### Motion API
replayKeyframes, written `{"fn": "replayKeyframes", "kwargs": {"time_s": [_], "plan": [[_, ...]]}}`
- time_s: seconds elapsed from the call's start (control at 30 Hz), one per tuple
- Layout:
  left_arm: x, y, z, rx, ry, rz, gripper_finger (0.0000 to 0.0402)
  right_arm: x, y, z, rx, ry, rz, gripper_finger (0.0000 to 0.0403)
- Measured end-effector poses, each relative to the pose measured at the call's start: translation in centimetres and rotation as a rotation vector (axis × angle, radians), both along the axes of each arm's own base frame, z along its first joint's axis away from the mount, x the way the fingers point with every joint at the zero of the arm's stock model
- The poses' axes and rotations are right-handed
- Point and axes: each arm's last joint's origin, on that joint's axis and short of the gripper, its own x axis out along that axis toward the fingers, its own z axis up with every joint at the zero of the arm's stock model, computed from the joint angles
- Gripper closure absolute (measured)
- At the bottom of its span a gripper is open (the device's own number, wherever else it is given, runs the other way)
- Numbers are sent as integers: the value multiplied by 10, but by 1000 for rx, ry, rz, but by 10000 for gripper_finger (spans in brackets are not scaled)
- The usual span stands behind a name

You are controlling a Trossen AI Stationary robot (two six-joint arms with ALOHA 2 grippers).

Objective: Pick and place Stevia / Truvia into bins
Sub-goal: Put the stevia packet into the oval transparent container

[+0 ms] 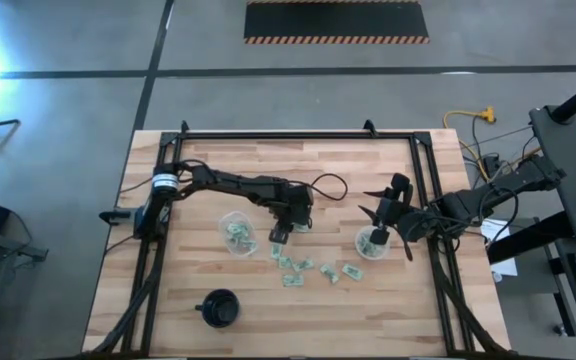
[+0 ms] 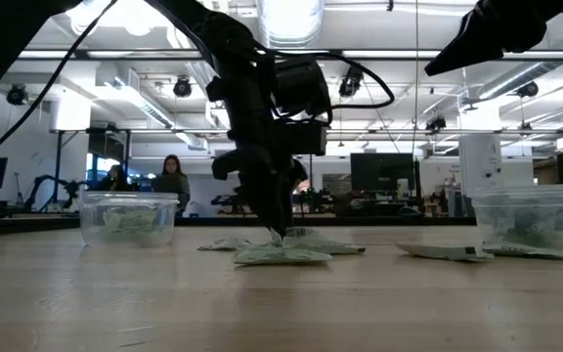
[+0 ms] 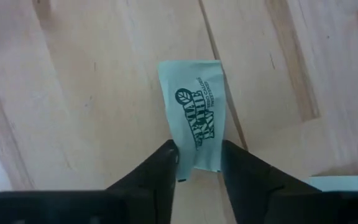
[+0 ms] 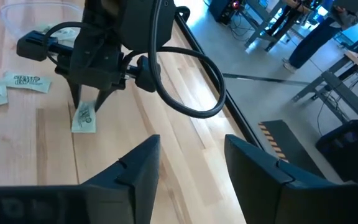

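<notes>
My left gripper (image 1: 278, 237) stands low over the table's middle, fingers pointing down, closing on one pale green Stevia packet (image 3: 194, 115). It also shows in the right wrist view (image 4: 87, 99). More packets (image 1: 303, 268) lie flat on the wood just nearer than it. The left clear cup (image 1: 236, 232) and the right clear cup (image 1: 373, 243) stand upright with packets inside. My right gripper (image 4: 188, 165) is open and raised well above the table beside the right cup, touching nothing. My left gripper has one short end of the packet (image 3: 205, 158) between its two fingers (image 3: 163, 165), coming from above and pointing down. The packet looks narrowed where the fingers meet it. Its far end (image 3: 188, 68) lies on the wood.
A black round cup-like object (image 1: 218, 308) sits near the table's near edge, on the left. A black frame rail (image 1: 298, 134) runs round the table top. In the low view, people (image 2: 171, 181) stand in the room behind. Loose packets lie on the wood between the two cups.
</notes>
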Motion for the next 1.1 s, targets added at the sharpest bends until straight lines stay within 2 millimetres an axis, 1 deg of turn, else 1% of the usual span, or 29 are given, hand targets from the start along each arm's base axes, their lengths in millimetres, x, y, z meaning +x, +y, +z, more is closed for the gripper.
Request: {"fn": "replayKeyframes", "kwargs": {"time_s": [0.43,0.53,0.67,0.8,1.1], "plan": [[0,0,3,6,-7,3,394,0,0,0,-3,2,1,254],[-1,0,7,13,-15,6,396,0,0,0,-4,3,2,258],[-3,0,19,13,-22,6,398,0,0,0,-11,8,6,262],[-11,-4,30,6,0,22,399,0,0,0,-12,9,6,266],[-37,-21,65,-10,57,36,400,0,0,0,-13,9,8,270]]}}
